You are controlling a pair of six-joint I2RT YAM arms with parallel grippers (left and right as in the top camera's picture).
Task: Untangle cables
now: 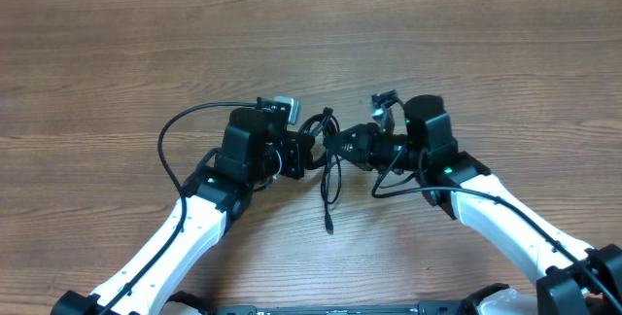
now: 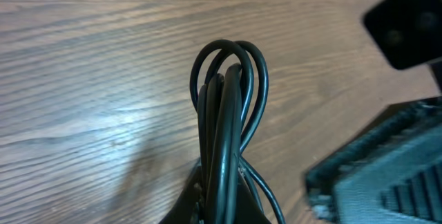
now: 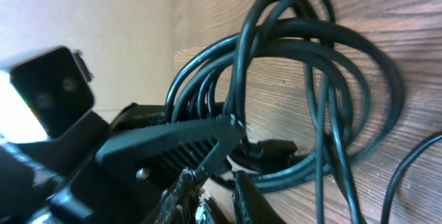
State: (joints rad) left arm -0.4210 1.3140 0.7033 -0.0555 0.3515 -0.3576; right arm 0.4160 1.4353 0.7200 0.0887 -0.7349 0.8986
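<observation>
The cables (image 1: 332, 164) are a small bunch of thin black cords held between the two arms at the table's middle. One strand hangs toward the front and ends in a small plug (image 1: 330, 227). My left gripper (image 1: 309, 150) is shut on the bunch. In the left wrist view several loops (image 2: 228, 79) stand up out of its gripper (image 2: 222, 174). My right gripper (image 1: 342, 146) faces it closely. In the right wrist view its jaws (image 3: 213, 175) stand slightly apart with wood showing between them, and the coiled cables (image 3: 311, 79) lie just beyond.
The wooden table (image 1: 117, 43) fills the view. A thick arm wire (image 1: 170, 135) arcs beside the left arm and another (image 1: 408, 193) loops by the right arm. The left gripper's body (image 3: 173, 144) crowds the right wrist view.
</observation>
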